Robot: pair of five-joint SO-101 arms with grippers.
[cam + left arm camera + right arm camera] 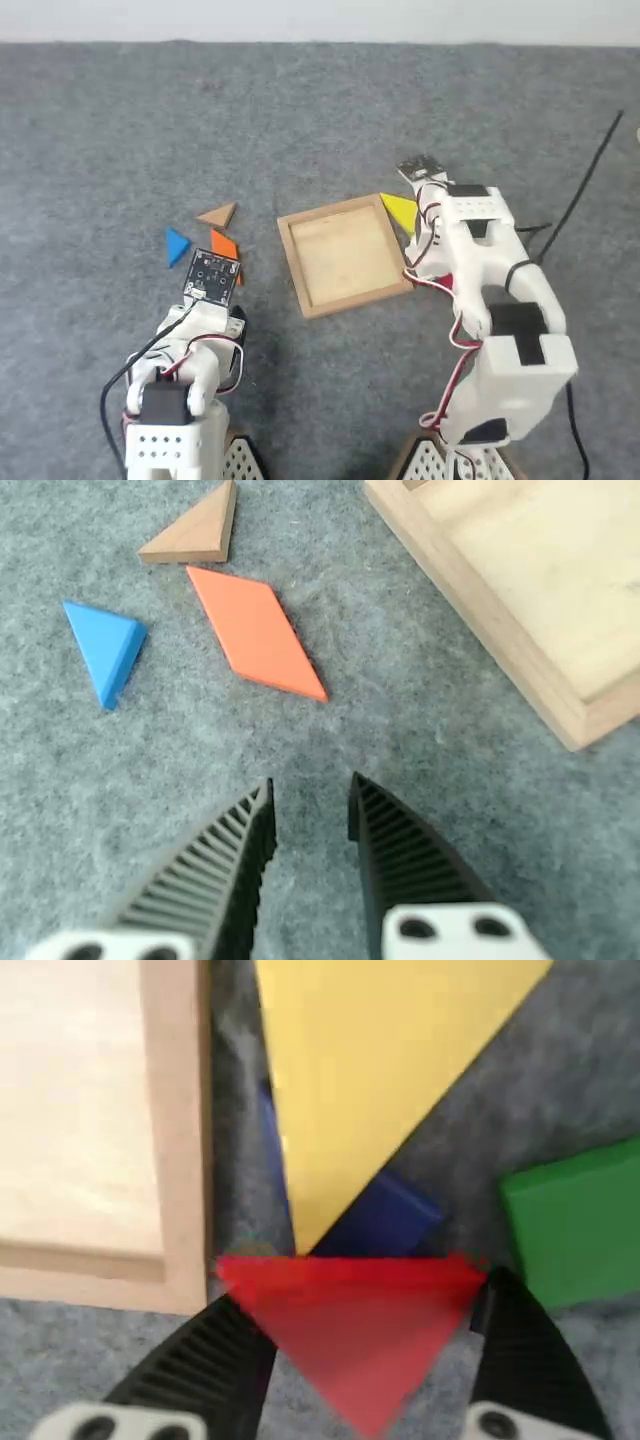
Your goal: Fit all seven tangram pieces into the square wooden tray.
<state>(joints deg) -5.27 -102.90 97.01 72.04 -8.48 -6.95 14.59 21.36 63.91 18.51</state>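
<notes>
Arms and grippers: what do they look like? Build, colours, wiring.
The left arm and right arm are white plastic with black servos. Red, white and black wires run along each. The left gripper and right gripper have black ribbed fingers on white bases.

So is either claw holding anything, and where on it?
Right claw looks shut on the red triangle, gripping the two ends of its long edge. Left claw is open, holding nothing.

grey felt table point(300, 120): wooden tray point(295, 268), blue triangle point(103, 645), tan triangle point(195, 530), orange parallelogram point(256, 633), green piece point(580, 1220).
</notes>
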